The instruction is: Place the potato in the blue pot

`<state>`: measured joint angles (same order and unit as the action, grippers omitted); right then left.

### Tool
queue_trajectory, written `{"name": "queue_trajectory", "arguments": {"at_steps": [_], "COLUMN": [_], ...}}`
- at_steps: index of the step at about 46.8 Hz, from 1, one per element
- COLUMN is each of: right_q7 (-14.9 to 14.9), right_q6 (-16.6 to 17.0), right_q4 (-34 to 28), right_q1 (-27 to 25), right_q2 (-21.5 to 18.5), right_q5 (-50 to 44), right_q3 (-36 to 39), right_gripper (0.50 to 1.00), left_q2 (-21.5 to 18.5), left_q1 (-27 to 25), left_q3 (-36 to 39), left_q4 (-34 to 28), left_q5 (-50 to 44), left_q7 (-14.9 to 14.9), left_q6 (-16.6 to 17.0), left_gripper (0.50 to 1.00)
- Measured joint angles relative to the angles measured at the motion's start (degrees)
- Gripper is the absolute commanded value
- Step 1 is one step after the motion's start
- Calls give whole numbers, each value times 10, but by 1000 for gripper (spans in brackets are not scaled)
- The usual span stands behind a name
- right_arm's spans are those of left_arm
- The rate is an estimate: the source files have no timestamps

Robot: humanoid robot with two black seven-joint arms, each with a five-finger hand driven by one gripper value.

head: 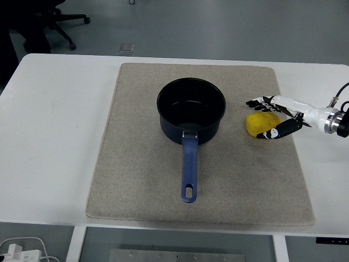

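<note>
White tabletop carries a beige mat (136,180) with the blue pot (191,111) near its middle, handle toward 6 o'clock, and at the pot's 3 o'clock lies the yellow potato (259,122), the right hand (271,117) spread open around it without a closed grip.

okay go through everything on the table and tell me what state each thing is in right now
blue pot: upright on the mat, empty, handle toward the near edge.
potato: lying on the mat right of the pot, not lifted.
right hand: fingers spread around the potato, not closed.
mat: flat on the table.
</note>
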<state>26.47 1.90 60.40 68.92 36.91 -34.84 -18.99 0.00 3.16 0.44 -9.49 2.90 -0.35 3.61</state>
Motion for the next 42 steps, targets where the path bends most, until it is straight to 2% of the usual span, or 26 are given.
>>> {"name": "queue_trajectory", "arguments": {"at_steps": [6, 12, 16, 23, 42], "right_q7": [2, 3, 7, 20, 22], "right_q6": [-1, -5, -19, -38, -39], "right_q4": [0, -3, -4, -5, -10], "right_q1": [0, 0, -6, -20, -21], "right_q2": [0, -1, -2, -15, -14], "right_q5": [0, 0, -6, -33, -35], "right_q3": [-1, -1, -2, -1, 1], "right_gripper": [642, 546, 507, 500, 500], "left_q2": [0, 0, 0, 0, 0], "left_q1": [0, 0, 0, 0, 0], "left_q3": [0, 0, 0, 0, 0], "left_q4": [0, 0, 0, 0, 0], "left_q5": [0, 0, 0, 0, 0], "left_q7": [0, 0, 0, 0, 0], "left_q6": [0, 0, 0, 0, 0], "left_gripper": [996, 996, 996, 996, 996]}}
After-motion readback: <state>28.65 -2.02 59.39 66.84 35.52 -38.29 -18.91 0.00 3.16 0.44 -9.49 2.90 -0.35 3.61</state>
